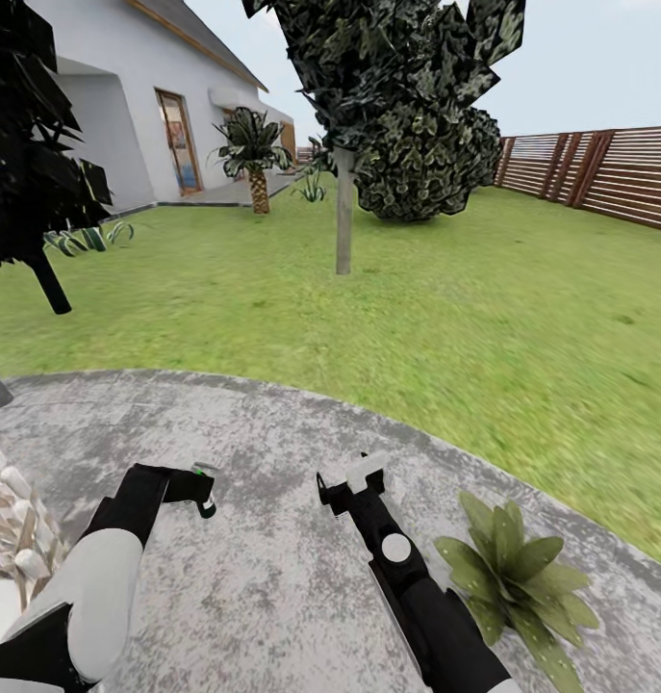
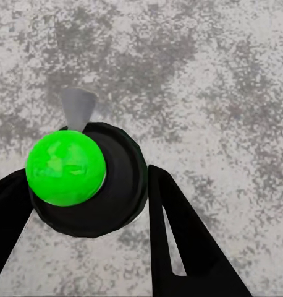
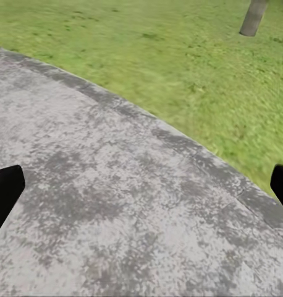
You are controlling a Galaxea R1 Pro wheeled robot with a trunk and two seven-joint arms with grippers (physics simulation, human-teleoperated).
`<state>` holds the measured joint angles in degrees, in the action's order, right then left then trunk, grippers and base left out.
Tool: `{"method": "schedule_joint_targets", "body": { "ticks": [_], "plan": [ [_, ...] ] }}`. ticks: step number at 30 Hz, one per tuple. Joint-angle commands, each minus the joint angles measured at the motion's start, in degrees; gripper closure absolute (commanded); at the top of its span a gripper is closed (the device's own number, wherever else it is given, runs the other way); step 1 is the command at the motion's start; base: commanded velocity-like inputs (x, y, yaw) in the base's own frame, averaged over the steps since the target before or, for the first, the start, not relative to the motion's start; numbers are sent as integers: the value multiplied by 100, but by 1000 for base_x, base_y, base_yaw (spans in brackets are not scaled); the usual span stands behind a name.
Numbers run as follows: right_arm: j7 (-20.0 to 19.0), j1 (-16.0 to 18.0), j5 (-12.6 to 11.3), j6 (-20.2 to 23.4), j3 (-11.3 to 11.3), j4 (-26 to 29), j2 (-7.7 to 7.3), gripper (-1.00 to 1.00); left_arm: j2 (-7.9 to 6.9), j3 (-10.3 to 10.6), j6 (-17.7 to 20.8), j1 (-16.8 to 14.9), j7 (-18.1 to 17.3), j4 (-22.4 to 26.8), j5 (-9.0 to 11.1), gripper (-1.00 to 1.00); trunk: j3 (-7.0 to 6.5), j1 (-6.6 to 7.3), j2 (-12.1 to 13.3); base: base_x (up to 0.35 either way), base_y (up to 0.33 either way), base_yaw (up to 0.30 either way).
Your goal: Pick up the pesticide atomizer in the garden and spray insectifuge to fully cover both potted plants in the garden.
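Atomizer [image 2: 73, 176] clamped (snugly) in left claw [image 1: 205, 489].

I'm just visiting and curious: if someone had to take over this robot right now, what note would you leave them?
Left tool: shut on the pesticide atomizer, held over the stone patio.
Right tool: open, holding nothing, also over the patio.
One potted plant sits on the patio, just to the right of the right arm.
Done: atomizer picked up.
Left: spray both plants until they are covered. I can't tell whether this one has been sprayed yet.
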<state>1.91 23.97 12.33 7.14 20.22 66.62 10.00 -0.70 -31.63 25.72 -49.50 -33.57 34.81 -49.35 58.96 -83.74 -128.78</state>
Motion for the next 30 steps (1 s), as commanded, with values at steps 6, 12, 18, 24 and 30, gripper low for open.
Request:
{"method": "schedule_joint_targets", "body": {
  "ticks": [6,12,18,24,30],
  "plan": [
    [20,3,59,42,8,7,0,-100,28,-27,7,-7,-45,9,-40,100,5,-2,-2,333,17,1],
    [20,3,60,42,17,2,0,-100,34,-25,5,-3,-45,7,-40,100,6,-2,-2,338,0,0],
    [20,3,59,42,17,6,0,-100,27,-27,9,-6,-45,9,-40,100,6,-2,-2,338,0,3],
    [20,3,62,42,17,0,0,-100,30,-27,9,-3,-46,9,-40,100,6,-2,-2,185,0,193],
    [20,3,61,42,17,4,0,-100,40,-27,4,-2,-45,4,-40,100,6,-2,-2,8,0,241]
  ]
}}
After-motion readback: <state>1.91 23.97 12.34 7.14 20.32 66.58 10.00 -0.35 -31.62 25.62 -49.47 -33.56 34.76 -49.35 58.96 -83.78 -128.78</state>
